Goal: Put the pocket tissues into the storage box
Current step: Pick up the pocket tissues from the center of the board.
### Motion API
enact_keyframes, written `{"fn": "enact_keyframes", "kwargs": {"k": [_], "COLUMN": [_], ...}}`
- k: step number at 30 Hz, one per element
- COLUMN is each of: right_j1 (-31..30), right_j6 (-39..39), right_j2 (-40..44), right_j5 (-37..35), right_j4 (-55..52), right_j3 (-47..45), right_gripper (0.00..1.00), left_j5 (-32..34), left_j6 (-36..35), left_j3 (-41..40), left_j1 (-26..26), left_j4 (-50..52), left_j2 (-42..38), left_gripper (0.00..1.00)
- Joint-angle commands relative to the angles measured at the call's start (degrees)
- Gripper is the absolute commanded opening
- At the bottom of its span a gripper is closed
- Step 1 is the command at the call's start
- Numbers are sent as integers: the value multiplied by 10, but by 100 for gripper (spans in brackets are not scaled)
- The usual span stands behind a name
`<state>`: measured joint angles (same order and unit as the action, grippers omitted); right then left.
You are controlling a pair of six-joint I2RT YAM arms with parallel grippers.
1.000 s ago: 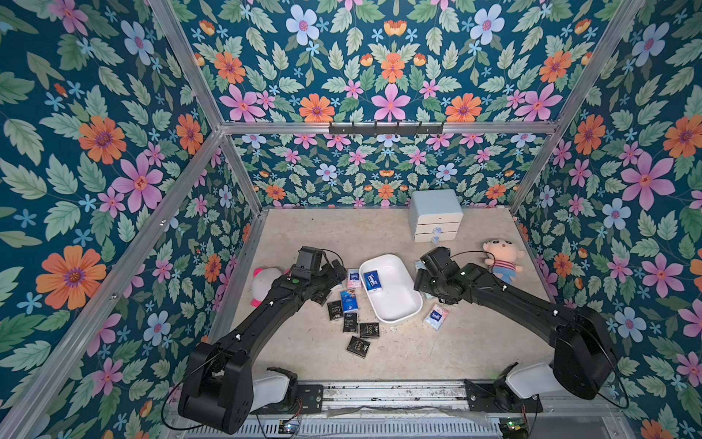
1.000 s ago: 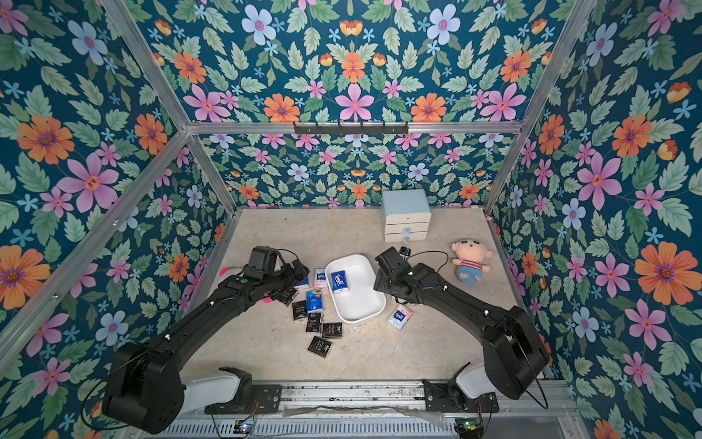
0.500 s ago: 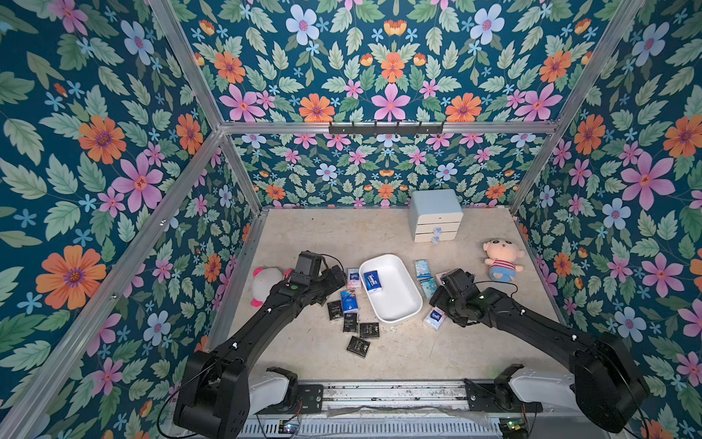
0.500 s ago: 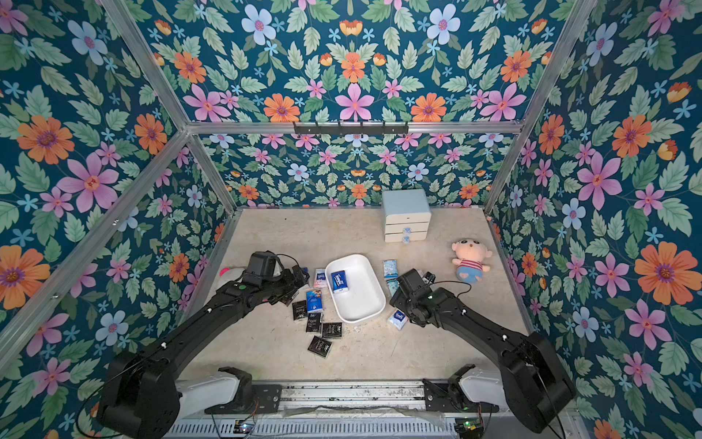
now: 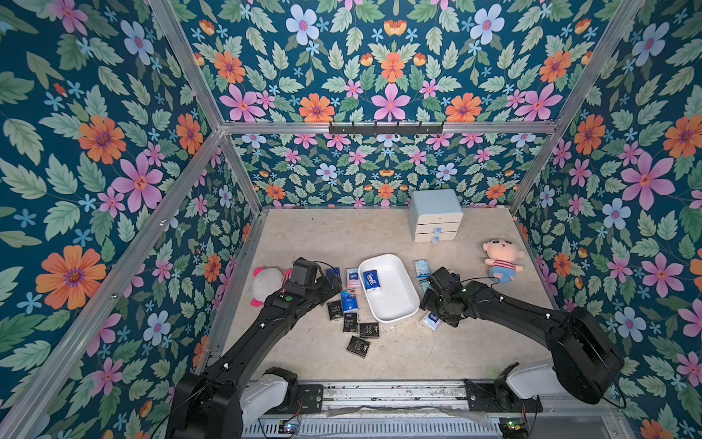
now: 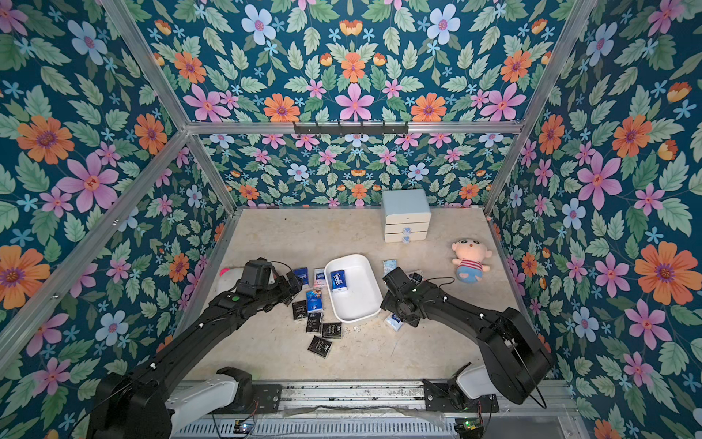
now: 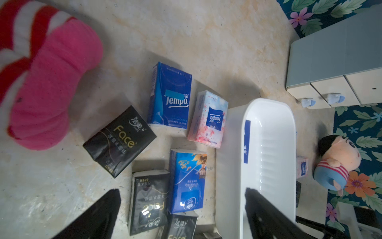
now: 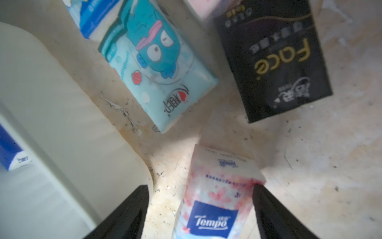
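Right hand (image 8: pixel 200 189) open wide, empty, straddling the pink pocket tissue packet (image 8: pixel 215 198) flat on the table (image 8: pixel 310 155) just beside the storage box (image 8: pixel 62 107). Likely light, soft, slippery film; pinch across its narrow width, gently. Left hand (image 7: pixel 182 190) open too, empty.

**Blues, Blacks and Blossom Pink**

The storage box (image 5: pixel 395 300) is plain white, and the dark blue packet (image 5: pixel 371 280) lies inside it. Outside are a black packet (image 8: pixel 275 62) with gold lettering, a pink cherry-blossom packet (image 8: pixel 219 186) and a light blue cartoon packet (image 8: pixel 157 68). The tabletop (image 5: pixel 342 235) is mottled beige. The walls (image 5: pixel 387 76) are teal with orange and pink flowers.
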<state>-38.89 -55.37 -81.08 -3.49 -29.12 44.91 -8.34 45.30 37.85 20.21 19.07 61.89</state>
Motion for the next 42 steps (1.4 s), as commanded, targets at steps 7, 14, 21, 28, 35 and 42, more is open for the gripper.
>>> {"fn": "enact_keyframes", "kwargs": {"k": [7, 14, 21, 28, 35, 42], "right_j1": [-11, -12, -12, -12, -12, -11], "right_j6": [-17, -60, -60, -51, -5, 88], "right_j2": [43, 34, -9, -13, 24, 24], "right_j5": [-6, 7, 10, -15, -57, -105], "right_j4": [-32, 62, 99, 57, -24, -72], "right_j3": [-18, -52, -48, -34, 7, 114], "right_gripper": [84, 84, 82, 58, 49, 51], "left_j5": [9, 0, 4, 13, -5, -13], "left_j6": [-1, -7, -11, -9, -10, 6], "left_j3": [3, 9, 9, -1, 7, 14], "left_j1": [0, -1, -1, -1, -1, -5], "left_j4": [0, -5, -3, -9, -32, -47], "left_j2": [12, 27, 21, 14, 49, 63], "left_gripper": [99, 99, 99, 99, 99, 99]}}
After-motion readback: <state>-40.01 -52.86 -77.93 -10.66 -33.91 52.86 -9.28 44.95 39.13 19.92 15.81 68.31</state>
